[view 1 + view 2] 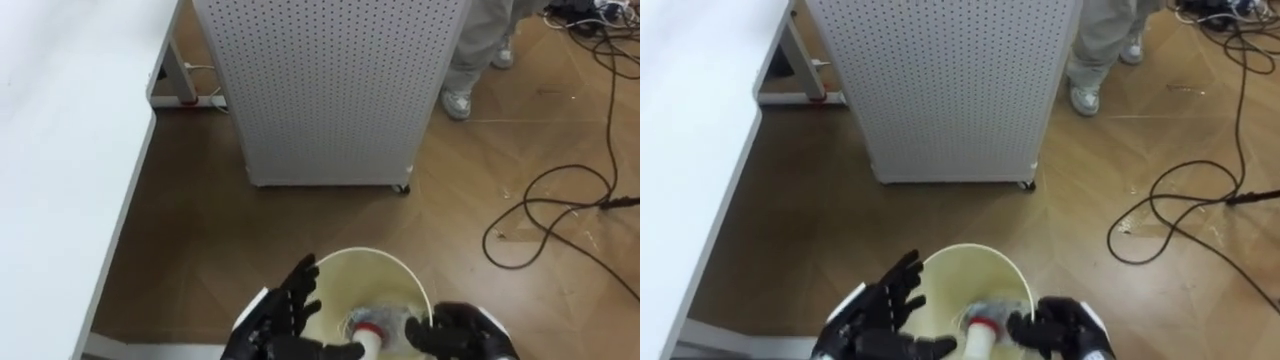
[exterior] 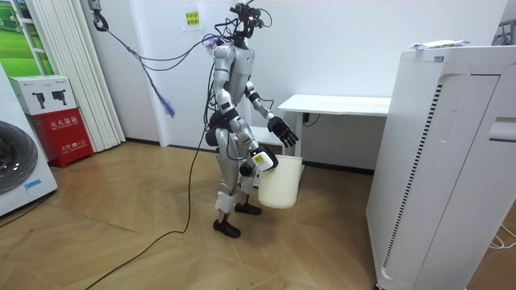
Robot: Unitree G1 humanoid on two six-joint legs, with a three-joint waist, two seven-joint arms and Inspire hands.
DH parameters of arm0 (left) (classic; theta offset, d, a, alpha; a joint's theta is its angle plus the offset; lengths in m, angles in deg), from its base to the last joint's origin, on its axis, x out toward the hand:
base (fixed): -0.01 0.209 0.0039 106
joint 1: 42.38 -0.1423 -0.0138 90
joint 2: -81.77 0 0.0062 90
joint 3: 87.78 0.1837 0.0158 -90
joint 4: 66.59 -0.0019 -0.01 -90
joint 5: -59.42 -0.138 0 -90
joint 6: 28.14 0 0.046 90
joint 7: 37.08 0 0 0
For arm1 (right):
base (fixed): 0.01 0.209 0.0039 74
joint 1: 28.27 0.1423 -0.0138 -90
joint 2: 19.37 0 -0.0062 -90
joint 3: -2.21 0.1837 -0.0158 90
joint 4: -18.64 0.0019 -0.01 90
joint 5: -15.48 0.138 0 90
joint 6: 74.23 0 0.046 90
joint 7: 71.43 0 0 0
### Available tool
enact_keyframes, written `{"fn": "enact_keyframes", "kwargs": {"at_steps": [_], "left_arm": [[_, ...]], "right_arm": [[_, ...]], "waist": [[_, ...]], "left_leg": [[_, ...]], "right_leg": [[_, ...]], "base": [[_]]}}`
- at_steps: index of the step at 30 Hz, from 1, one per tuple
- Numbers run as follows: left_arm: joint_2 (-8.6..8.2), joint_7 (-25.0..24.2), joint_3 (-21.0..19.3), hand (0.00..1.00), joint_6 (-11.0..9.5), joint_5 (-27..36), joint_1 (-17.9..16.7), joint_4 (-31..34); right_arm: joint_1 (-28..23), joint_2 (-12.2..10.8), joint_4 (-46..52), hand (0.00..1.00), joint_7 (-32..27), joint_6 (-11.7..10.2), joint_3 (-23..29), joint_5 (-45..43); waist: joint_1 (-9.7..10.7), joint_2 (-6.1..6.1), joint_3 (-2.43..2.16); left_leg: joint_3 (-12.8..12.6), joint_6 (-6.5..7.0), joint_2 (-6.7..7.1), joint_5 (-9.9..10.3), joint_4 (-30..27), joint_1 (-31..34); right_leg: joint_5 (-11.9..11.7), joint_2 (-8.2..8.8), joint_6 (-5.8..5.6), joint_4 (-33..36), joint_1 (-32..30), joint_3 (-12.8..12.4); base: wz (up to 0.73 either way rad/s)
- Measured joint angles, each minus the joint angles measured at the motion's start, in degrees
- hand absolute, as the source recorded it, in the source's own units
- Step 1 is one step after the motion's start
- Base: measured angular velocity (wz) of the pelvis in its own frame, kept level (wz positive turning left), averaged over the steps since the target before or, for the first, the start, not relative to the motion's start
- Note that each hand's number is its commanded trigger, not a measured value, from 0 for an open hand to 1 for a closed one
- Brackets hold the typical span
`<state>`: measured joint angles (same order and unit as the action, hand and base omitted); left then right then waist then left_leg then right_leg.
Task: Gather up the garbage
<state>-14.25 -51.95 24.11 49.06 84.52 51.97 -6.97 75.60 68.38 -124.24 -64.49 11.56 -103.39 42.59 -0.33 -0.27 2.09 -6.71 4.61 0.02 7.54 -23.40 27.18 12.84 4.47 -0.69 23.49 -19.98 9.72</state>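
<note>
A long white table (image 1: 60, 150) ran out to the left of the left hand (image 1: 275, 320). A white perforated metal cabinet (image 1: 330, 90) stood ahead of both hands, with a person (image 1: 475, 50) in grey trousers standing past its far right corner. Directly under the hands sat a round cream plastic bin (image 1: 380, 280), with 2 items inside its rim line: crumpled clear plastic and a white cylinder with a red band. The right hand (image 1: 455, 335) was clenched round the bin's right rim. The cylinder's long axis ran towards the robot, white end nearest. The left hand hung over the bin's left rim, fingers spread and holding nothing.
</note>
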Motion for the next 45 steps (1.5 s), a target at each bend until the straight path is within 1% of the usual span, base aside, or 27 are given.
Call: {"fn": "enact_keyframes", "kwargs": {"at_steps": [1,4,5,6,7,8,9,10,12,15,16,17,18,19,22,25,27,29,31,33,34,36,37,39,40,42,45], "left_arm": [[0.03,-0.1,0.0,0.0,0.0,0.0,0.0,0.1],[0.17,-1.3,0.4,0.0,0.0,0.1,-0.6,1.2],[0.2,-1.5,0.4,0.0,0.1,0.1,-0.7,1.7],[0.49,-2.0,0.4,0.0,0.5,0.1,-0.9,3.2],[1.04,-2.5,0.3,0.0,0.8,0.1,-1.6,5.6],[1.43,-2.8,0.3,0.0,0.9,0.2,-2.1,6.9],[2.21,-3.4,0.2,0.0,0.9,0.2,-3.1,9.7],[2.93,-3.7,0.1,0.0,1.1,0.2,-4.2,12.2],[3.77,-4.2,-0.1,0.0,1.4,0.2,-5.9,15.2],[4.01,-4.6,-0.3,0.0,1.8,0.1,-7.3,18.7],[4.01,-4.6,-0.4,0.0,1.8,0.0,-7.7,19.5],[4.0,-4.7,-0.6,0.0,1.8,0.0,-9.1,21.1],[4.01,-4.7,-1.2,0.0,2.0,0.1,-10.4,22.7],[4.1,-4.8,-1.7,0.0,2.0,0.1,-11.0,23.8],[4.2,-5.2,-2.1,0.0,2.1,0.1,-11.5,25.9],[4.13,-5.9,-3.8,0.0,2.1,0.1,-11.5,26.0],[4.06,-5.6,-4.6,0.0,2.1,0.0,-11.5,26.1],[4.02,-4.8,-5.4,0.0,2.1,-1.1,-11.7,26.7],[3.87,-3.9,-6.4,0.0,2.1,-1.1,-11.7,28.0],[3.69,-2.2,-8.8,0.0,2.0,-2.7,-11.8,29.7],[3.67,-1.7,-9.4,0.0,1.9,-3.5,-11.9,29.9],[3.0,1.2,-12.0,0.0,1.9,-8.1,-12.5,31.3],[2.67,2.0,-12.6,0.0,1.9,-9.4,-12.8,31.8],[1.97,5.3,-13.5,0.0,1.5,-14.7,-12.9,32.6],[1.97,5.9,-13.6,0.0,1.4,-15.6,-12.9,32.7],[1.94,8.7,-14.7,0.0,1.1,-18.5,-12.9,33.5],[2.03,12.4,-15.1,0.0,-0.2,-21.3,-12.8,34.6]], "right_arm": [[-0.1,0.0,0.2,1.0,0.1,0.0,0.0,0.1],[-2.0,0.2,2.4,1.0,-0.1,0.0,0.0,0.2],[-2.3,0.2,2.8,1.0,-0.2,0.0,0.0,0.2],[-3.5,0.4,4.3,1.0,-0.5,-0.1,0.0,0.2],[-5.1,0.5,5.9,1.0,-0.6,-0.2,0.0,0.2],[-6.0,0.6,7.0,1.0,-0.8,-0.2,0.0,0.2],[-7.8,0.8,9.0,1.0,-1.1,-0.2,0.0,0.2],[-8.7,0.9,10.1,1.0,-1.4,-0.2,-0.1,0.2],[-8.9,0.9,10.5,1.0,-1.6,-0.2,-0.8,0.7],[-10.1,0.9,11.3,1.0,-2.1,-0.2,-1.1,1.8],[-10.4,0.9,11.5,1.0,-2.2,-0.2,-1.1,1.8],[-11.5,0.9,12.8,1.0,-2.6,-0.2,-1.1,1.7],[-12.7,1.0,15.4,1.0,-2.9,-0.2,-1.0,1.4],[-13.8,1.2,18.0,1.0,-3.2,-0.2,-1.0,1.4],[-15.7,1.4,21.8,1.0,-3.0,-0.2,-1.0,1.7],[-15.8,1.4,22.0,1.0,-2.5,-0.2,-1.0,1.8],[-16.3,1.4,22.4,1.0,-2.5,-0.2,-0.6,1.8],[-16.8,1.7,22.9,1.0,-2.6,-0.2,-0.5,1.6],[-17.7,2.1,24.1,1.0,-2.6,-0.2,-0.2,1.5],[-19.5,2.1,25.3,1.0,-2.0,-0.2,1.2,1.4],[-19.8,2.1,25.5,1.0,-2.0,-0.2,1.4,1.3],[-21.1,2.0,26.3,1.0,-1.7,-0.2,2.0,0.1],[-21.5,2.0,26.7,1.0,-1.7,-0.2,2.3,-0.3],[-22.0,2.3,26.9,1.0,-1.8,-0.2,3.3,-1.1],[-22.0,2.3,26.9,1.0,-1.8,-0.2,3.6,-1.1],[-22.5,2.7,28.3,1.0,-1.8,-0.2,4.3,-1.2],[-23.7,3.0,30.5,1.0,-1.7,-0.3,6.2,-1.2]], "waist": [[0.0,-0.04,-0.02],[-0.1,-0.12,-0.06],[-0.2,-0.19,-0.11],[-0.2,-0.41,-0.24],[-0.1,-0.66,-0.42],[-0.1,-0.77,-0.49],[0.0,-1.03,-0.69],[-0.1,-1.23,-0.89],[0.0,-1.35,-0.97],[0.3,-1.41,-1.13],[0.3,-1.42,-1.13],[0.3,-1.44,-1.15],[0.2,-1.54,-1.3],[0.2,-1.6,-1.34],[0.1,-1.45,-1.41],[0.3,-1.26,-1.31],[0.5,-0.98,-1.36],[0.3,-0.79,-1.41],[0.2,-0.57,-1.38],[-0.1,-0.51,-1.43],[-0.1,-0.52,-1.44],[-0.1,-0.5,-1.42],[-0.2,-0.5,-1.42],[-0.3,-0.49,-1.41],[-0.3,-0.48,-1.41],[-0.1,-0.47,-1.43],[0.1,-0.38,-1.5]], "left_leg": [[0.4,-0.02,0.12,0.0,0.1,-0.1],[2.5,-0.15,1.25,-0.5,1.1,-1.7],[2.9,-0.15,1.38,-0.5,1.1,-2.1],[3.8,-0.16,1.71,-0.5,1.3,-3.0],[4.7,-0.19,2.06,-0.5,1.9,-4.2],[5.1,-0.2,2.26,-0.5,2.1,-4.8],[5.7,-0.29,2.64,-0.5,2.7,-6.0],[5.9,-0.29,2.79,-0.5,3.1,-7.2],[5.9,-0.33,2.92,-0.6,3.9,-9.2],[5.7,-0.38,2.94,-0.5,4.2,-11.4],[5.6,-0.38,2.92,-0.5,4.3,-11.8],[5.5,-0.4,2.92,-0.5,4.7,-12.8],[5.4,-0.5,2.89,-0.5,4.8,-13.3],[5.4,-0.55,2.84,-0.4,4.9,-13.7],[5.3,-0.69,2.87,-0.4,5.3,-15.5],[5.2,-0.71,3.05,-0.4,6.2,-18.2],[5.2,-0.78,3.09,-0.3,6.4,-19.0],[5.2,-0.9,3.02,-0.3,6.1,-19.1],[4.9,-1.04,2.78,-0.1,5.7,-19.0],[4.6,-1.25,2.21,0.8,4.7,-19.2],[4.4,-1.28,2.04,1.0,4.5,-19.4],[3.6,-1.53,1.6,1.6,4.5,-20.3],[3.6,-1.58,1.58,1.7,4.5,-20.5],[3.6,-1.7,1.55,1.8,5.0,-21.6],[3.6,-1.7,1.56,1.8,5.1,-21.8],[3.5,-1.72,1.64,1.9,5.4,-21.9],[2.7,-1.64,1.63,1.9,5.8,-21.9]], "right_leg": [[0.0,-0.04,-0.03,-0.1,0.3,0.0],[0.3,0.31,-0.29,-1.0,2.7,1.2],[0.3,0.38,-0.32,-1.2,3.3,1.6],[0.4,0.41,-0.36,-2.1,4.9,2.3],[0.3,0.52,-0.39,-3.2,6.7,3.4],[0.3,0.55,-0.41,-3.7,7.6,3.8],[0.4,0.74,-0.52,-4.2,9.2,4.6],[0.4,0.76,-0.55,-5.0,10.7,4.8],[0.4,0.76,-0.62,-6.2,13.0,5.6],[0.4,0.61,-0.63,-8.0,16.6,7.4],[0.3,0.55,-0.64,-8.4,17.2,7.6],[0.3,0.49,-0.66,-8.9,18.3,7.7],[0.3,0.45,-0.67,-9.0,18.7,7.7],[0.3,0.33,-0.64,-9.4,19.3,7.6],[0.2,0.25,-0.61,-10.1,21.2,7.6],[0.2,0.34,-0.64,-11.0,23.8,7.6],[0.3,0.31,-0.67,-11.2,24.6,7.6],[0.3,0.07,-0.65,-11.7,24.9,7.3],[0.2,-0.27,-0.55,-11.7,24.6,5.9],[0.2,-0.74,-0.39,-11.6,24.8,4.6],[0.2,-0.78,-0.35,-11.5,24.9,4.4],[0.3,-0.7,-0.15,-10.9,24.8,2.6],[0.3,-0.72,-0.12,-10.8,24.9,2.1],[0.3,-0.79,-0.04,-10.2,24.6,-0.1],[0.3,-0.77,-0.02,-9.9,24.4,-0.5],[0.4,-0.77,0.0,-9.5,23.3,-2.3],[0.4,-0.74,-0.07,-8.4,21.7,-4.6]], "base": [[0.25],[0.36],[0.34],[0.41],[0.41],[0.41],[0.28],[0.21],[0.11],[0.3],[0.22],[0.08],[0.0],[0.0],[0.0],[-0.01],[0.0],[-0.02],[-0.09],[-0.18],[-0.28],[-0.35],[-0.39],[-0.44],[-0.46],[-0.44],[-0.38]]}}
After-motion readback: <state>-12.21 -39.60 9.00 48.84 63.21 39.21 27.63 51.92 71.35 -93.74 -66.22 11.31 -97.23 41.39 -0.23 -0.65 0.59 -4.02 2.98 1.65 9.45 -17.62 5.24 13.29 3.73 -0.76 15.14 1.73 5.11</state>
